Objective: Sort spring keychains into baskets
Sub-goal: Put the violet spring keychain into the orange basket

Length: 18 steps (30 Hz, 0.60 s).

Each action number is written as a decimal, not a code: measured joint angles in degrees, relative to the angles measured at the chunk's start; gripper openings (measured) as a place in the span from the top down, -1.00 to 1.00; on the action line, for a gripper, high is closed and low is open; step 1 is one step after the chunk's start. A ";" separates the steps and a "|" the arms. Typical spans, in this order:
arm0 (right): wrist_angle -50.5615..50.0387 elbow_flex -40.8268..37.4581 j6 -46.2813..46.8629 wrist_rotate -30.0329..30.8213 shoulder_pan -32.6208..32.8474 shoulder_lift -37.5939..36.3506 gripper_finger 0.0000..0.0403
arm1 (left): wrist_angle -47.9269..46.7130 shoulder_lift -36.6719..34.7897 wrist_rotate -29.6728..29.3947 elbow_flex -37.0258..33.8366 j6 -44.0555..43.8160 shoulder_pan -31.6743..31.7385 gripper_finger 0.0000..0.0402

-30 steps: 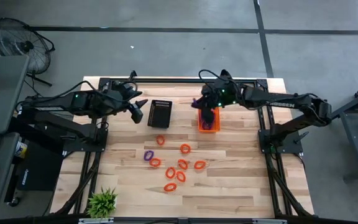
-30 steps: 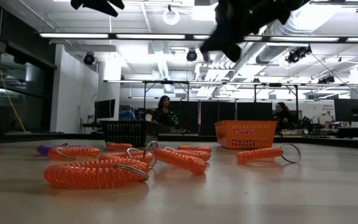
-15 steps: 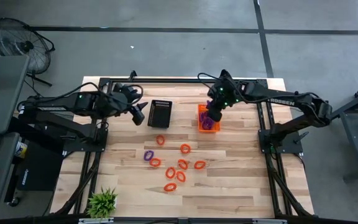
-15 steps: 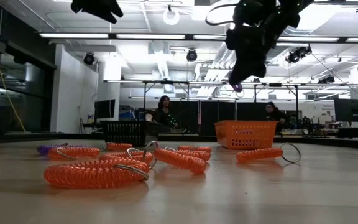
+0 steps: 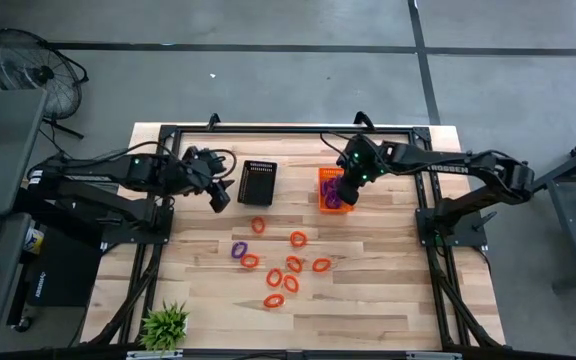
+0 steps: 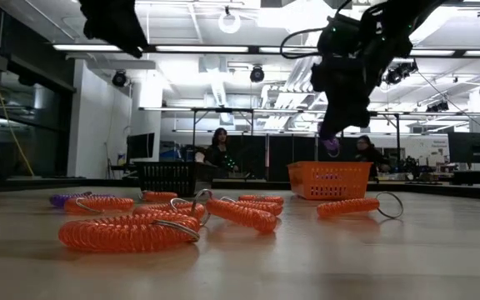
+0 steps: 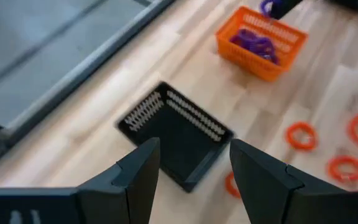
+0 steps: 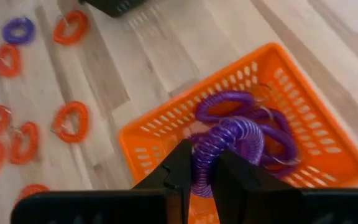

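Observation:
My right gripper (image 5: 341, 190) is shut on a purple spring keychain (image 6: 332, 146) just over the bright orange basket (image 5: 321, 192), which holds several purple keychains (image 8: 229, 102). My left gripper (image 5: 218, 196) hangs open in the air, left of the black basket (image 5: 257, 182); that basket shows beyond its fingers (image 7: 179, 140). Several orange-red keychains (image 5: 288, 268) and one purple one (image 5: 238, 249) lie flat on the table nearer the near edge. My right gripper pinches the purple keychain's coil (image 8: 219, 140) between its two fingers, coming from above and slanting down. The keychain is lifted clear of the table and hangs below the fingers (image 6: 332, 148), above the orange basket's rim (image 6: 329, 165).
A small green plant (image 5: 164, 326) stands at the table's near left corner. Dark frame rails run along the far edge (image 5: 298, 129) and both sides. Bare wood lies between the two baskets and to the right of the keychain cluster.
My right gripper, still shut on the purple keychain, has come down toward the orange basket and shifted slightly to the right over it. My left gripper has moved a little toward the near edge and lower, staying open.

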 joint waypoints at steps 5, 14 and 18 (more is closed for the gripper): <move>2.80 -1.98 -0.08 -1.02 1.30 0.00 0.82 | 6.93 -1.06 5.62 -6.24 -2.49 -0.04 0.04; 3.48 -3.05 -2.25 0.30 2.82 0.00 0.59 | 13.72 -0.95 11.83 -13.71 -5.16 0.00 0.04; 3.46 -3.05 -2.22 2.62 2.80 0.00 0.39 | 14.69 -1.06 12.77 -15.48 -7.02 0.00 0.04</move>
